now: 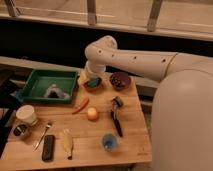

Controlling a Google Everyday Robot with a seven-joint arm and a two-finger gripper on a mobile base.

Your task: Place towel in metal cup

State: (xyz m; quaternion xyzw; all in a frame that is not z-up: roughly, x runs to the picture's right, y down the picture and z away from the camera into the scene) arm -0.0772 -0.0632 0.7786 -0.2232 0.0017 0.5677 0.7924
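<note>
Gripper [92, 79] hangs high over the table's back edge, just right of the green tray [31, 86], jaws spread wide, holding nothing. Towel [53, 91] lies bunched inside the tray. Metal cup [21, 132] stands well apart at the front-left corner.

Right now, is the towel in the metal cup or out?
Out: the towel lies in the green tray, apart from the metal cup; the gripper is at the table's far edge.

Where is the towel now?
In the camera view, the towel lies in the green tray, far left of the table; the pincer hangs beside the tray over a bowl.
</note>
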